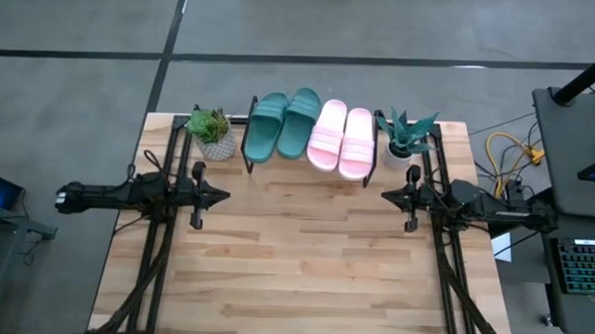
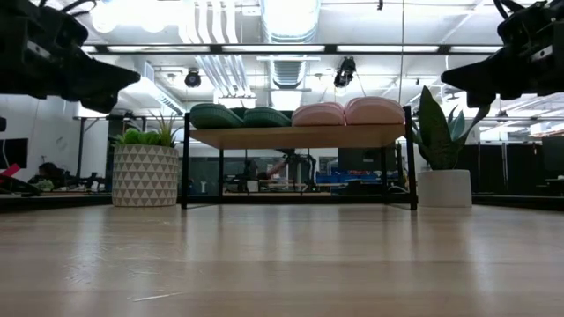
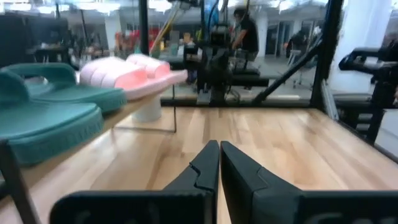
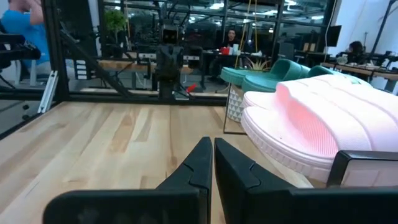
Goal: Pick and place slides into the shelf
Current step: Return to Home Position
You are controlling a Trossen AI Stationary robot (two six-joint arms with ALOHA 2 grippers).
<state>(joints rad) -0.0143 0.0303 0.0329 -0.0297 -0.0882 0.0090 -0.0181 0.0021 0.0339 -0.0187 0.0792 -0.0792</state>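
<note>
Dark left gripper (image 1: 217,195): fingers pressed together, nothing held; we see it over the table (image 1: 304,276), just left of the shelf front.
Right gripper (image 1: 388,197): same, closed and empty, mirrored on the right.
Slides: all four on the shelf (image 2: 300,136); green pair (image 1: 284,124) left, pink pair (image 1: 340,141) right.
Risk: we judge the pink toes overhang the front edge. A wide retract swing could clip them, or knock the left plant (image 1: 211,134) or the right plant (image 1: 408,141).
</note>
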